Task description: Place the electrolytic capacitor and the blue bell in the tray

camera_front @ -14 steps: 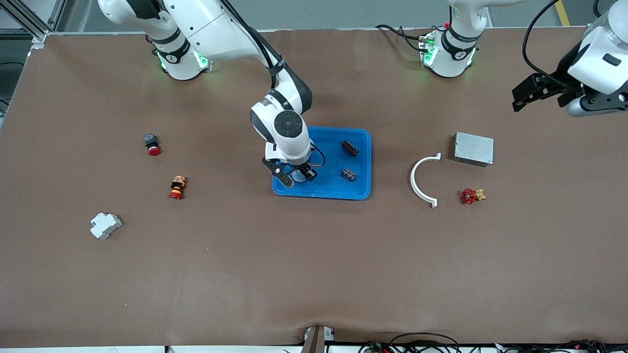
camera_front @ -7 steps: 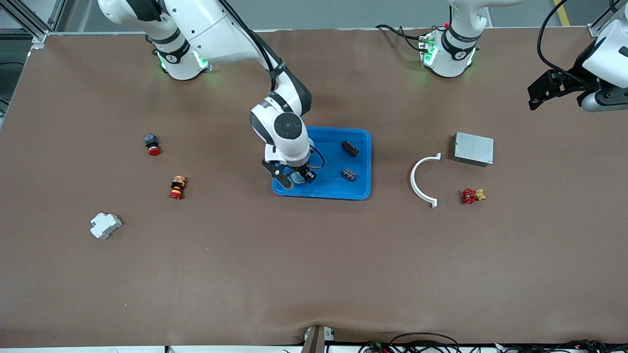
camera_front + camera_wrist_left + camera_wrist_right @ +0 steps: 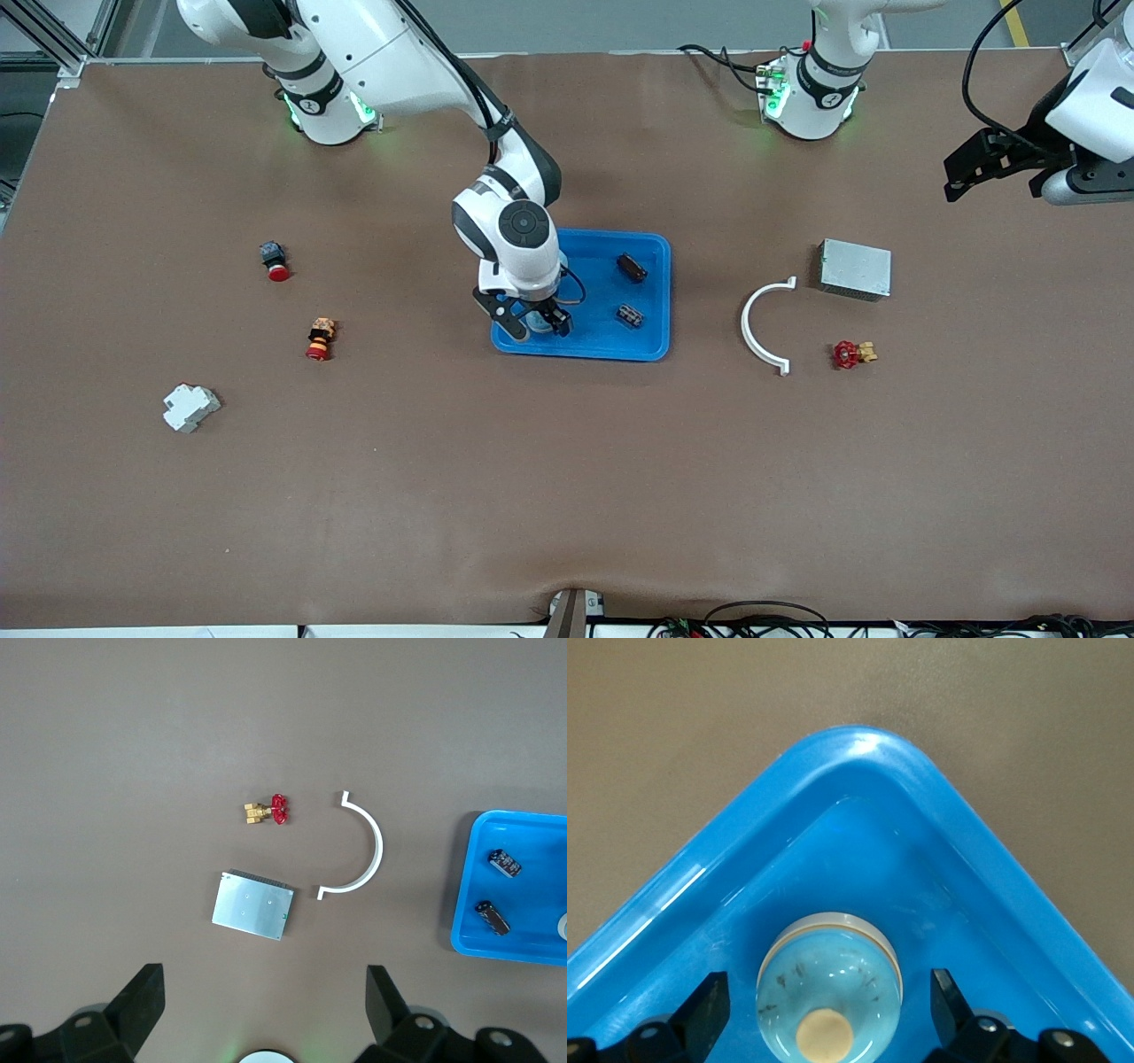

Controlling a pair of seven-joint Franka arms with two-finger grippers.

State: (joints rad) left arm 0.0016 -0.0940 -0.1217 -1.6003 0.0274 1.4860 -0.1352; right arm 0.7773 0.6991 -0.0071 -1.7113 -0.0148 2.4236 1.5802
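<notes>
Hovering w/ fingers spread either side of blue bell (image 3: pixel 829 983), now sitting in tray (image 3: pixel 651 341) corner, right hand (image 3: pixel 534 323) is needing a straight lift; capacitors (image 3: pixel 630 314) are lying in tray too; left hand (image 3: pixel 261 1014) is waiting spread above table (image 3: pixel 567 478).

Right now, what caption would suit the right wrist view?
Open right gripper straddling the blue bell in a corner of the tray.
</notes>
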